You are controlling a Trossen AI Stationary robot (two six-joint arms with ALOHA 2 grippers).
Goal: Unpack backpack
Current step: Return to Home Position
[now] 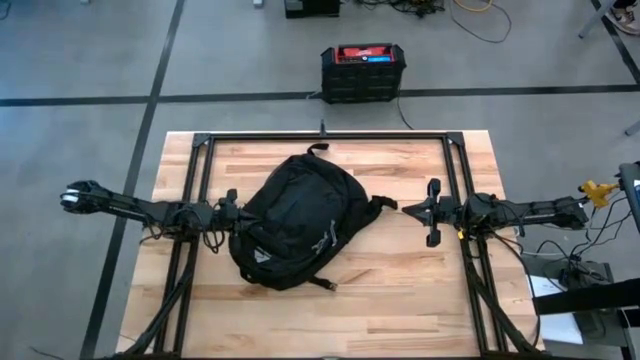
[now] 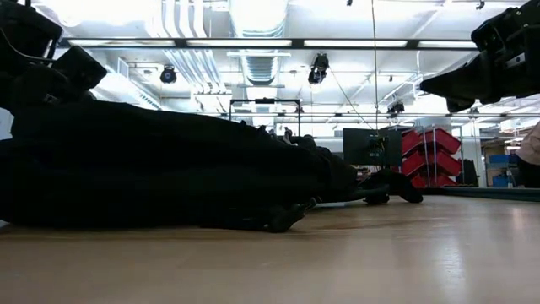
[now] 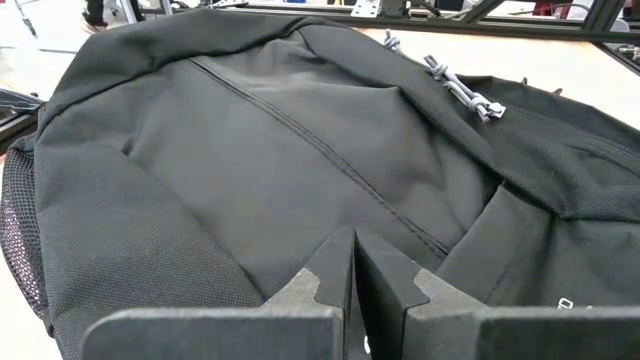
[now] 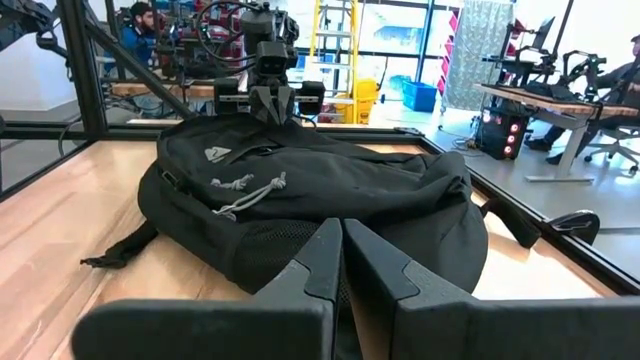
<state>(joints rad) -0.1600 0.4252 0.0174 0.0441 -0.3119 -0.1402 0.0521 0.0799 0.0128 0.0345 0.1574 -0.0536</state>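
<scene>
Backpack point(image 1: 300, 220) lying closed on bench point(image 1: 400, 290), directly ahead of both pairs, between them. Left fingers point(image 3: 338, 258) and right fingers point(image 4: 326, 248) clenched on nothing, just off its opposite sides, probably parked clear for homing.

We see the left arm point(image 1: 150, 208) and right arm point(image 1: 520, 210), slender, dark, looped with thin black cables, ending in matte grey stepped jaws
</scene>
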